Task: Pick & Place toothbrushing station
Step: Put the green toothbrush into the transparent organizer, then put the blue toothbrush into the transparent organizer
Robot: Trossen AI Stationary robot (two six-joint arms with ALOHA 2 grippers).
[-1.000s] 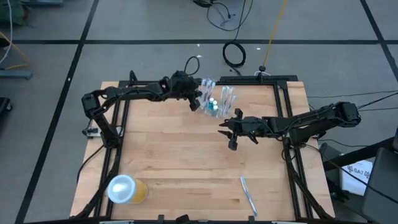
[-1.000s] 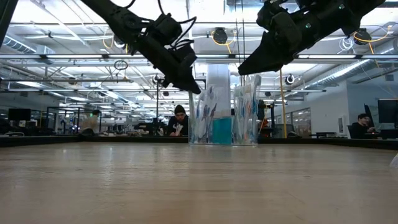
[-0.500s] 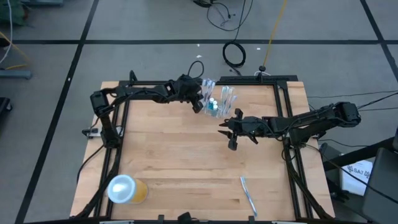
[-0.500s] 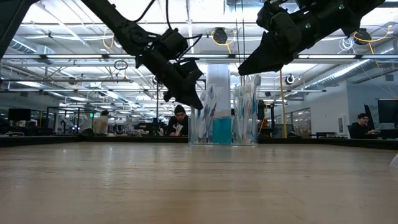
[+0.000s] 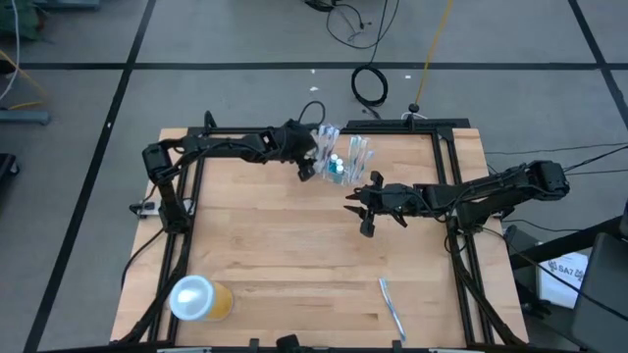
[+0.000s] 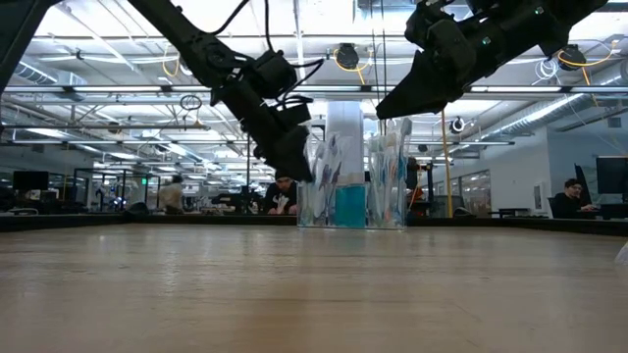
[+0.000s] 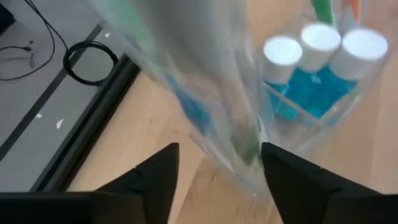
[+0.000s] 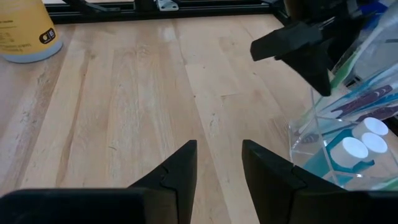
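Note:
The toothbrushing station (image 5: 341, 157), a clear holder with blue, white and green toothbrushes and teal tubes with white caps (image 7: 317, 53), stands on the wooden table near its far edge. My left gripper (image 5: 308, 167) is open at the station's left side, slanting down. In the left wrist view its fingers (image 7: 155, 180) stand on either side of the lower end of a clear toothbrush compartment (image 7: 230, 143). My right gripper (image 5: 363, 211) hangs open and empty above the table, just on the near side of the station (image 8: 348, 143). My left gripper has the clear compartment's lower corner (image 7: 252, 168) between its open fingers. The corner lies right beside one finger (image 7: 292, 180). I cannot tell whether it touches.
An orange-yellow cup with a white lid (image 5: 201, 299) lies at the near left corner. A single toothbrush (image 5: 392, 306) lies near the front edge, right of the middle. Black frame rails run along the table's sides. Bare wood stretches across the middle.
My left gripper has sunk and moved closer to the station's left side, tipping a little further down. In the low view its tip looks wider now than before, so it has opened. The station and my right arm have kept still.

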